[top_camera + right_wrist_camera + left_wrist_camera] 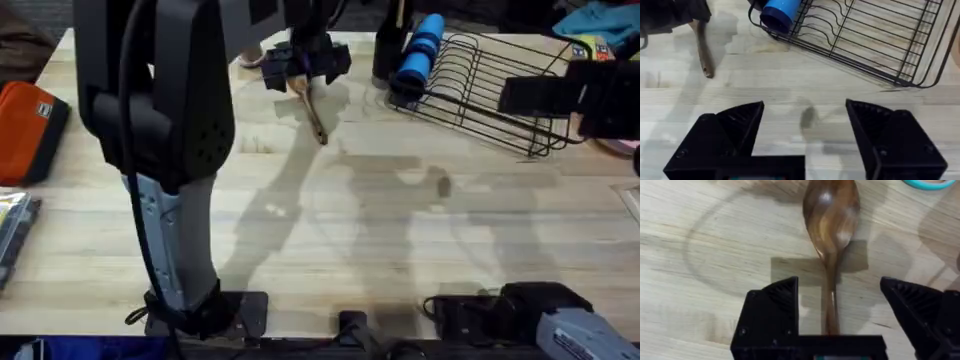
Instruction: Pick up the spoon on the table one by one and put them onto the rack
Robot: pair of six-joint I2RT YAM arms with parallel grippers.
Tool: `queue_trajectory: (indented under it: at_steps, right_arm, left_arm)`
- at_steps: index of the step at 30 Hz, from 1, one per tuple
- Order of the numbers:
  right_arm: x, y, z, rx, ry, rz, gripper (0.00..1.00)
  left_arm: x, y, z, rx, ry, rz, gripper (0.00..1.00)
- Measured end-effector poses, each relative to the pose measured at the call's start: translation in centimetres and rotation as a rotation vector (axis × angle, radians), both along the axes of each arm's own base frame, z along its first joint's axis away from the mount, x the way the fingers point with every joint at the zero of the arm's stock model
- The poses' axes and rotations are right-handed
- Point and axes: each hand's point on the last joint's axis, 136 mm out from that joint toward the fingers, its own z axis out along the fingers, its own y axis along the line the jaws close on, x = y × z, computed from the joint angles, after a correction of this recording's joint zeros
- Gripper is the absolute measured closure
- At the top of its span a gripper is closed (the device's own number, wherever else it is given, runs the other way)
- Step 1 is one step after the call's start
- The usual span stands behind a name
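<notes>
Left gripper [840, 315] reaches far across the table [400, 230], jaws wide astride the spoon [831, 225] handle. Right gripper [805, 132] wide, empty, near the rack [880, 40].

The spoon [312, 115] is lying on the table [400, 230] at upper centre; the rack [490, 95] is standing to its right, upper right.

- pale wooden table [400, 230]
- wooden spoon [312, 112] lies on it at the far side
- black wire rack [490, 95] rests at the far right
- orange case [30, 130] at the left edge
</notes>
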Motion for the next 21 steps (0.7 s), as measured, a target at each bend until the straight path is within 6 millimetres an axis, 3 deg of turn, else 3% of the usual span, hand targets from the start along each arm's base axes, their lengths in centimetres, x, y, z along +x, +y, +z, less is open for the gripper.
queue_trajectory:
  at_steps: [5, 11, 14, 21]
  right_arm:
    - [0.0, 0.0, 0.0, 0.000, 0.000, 0.000, 0.009]
    - [0.0, 0.0, 0.0, 0.000, 0.000, 0.000, 0.009]
    - [0.0, 0.0, 0.0, 0.000, 0.000, 0.000, 0.009]
    - [0.0, 0.0, 0.0, 0.000, 0.000, 0.000, 0.009]
  left_arm:
    - [-0.1, 0.0, -1.2, 0.016, 0.026, -0.013, 0.008]
    - [-0.8, 0.3, -4.5, 0.043, 0.105, -0.014, 0.008]
    - [-0.7, 0.3, -4.4, 0.047, 0.102, -0.017, 0.004]
    - [-0.8, 0.1, -4.4, 0.045, 0.104, -0.021, 0.202]
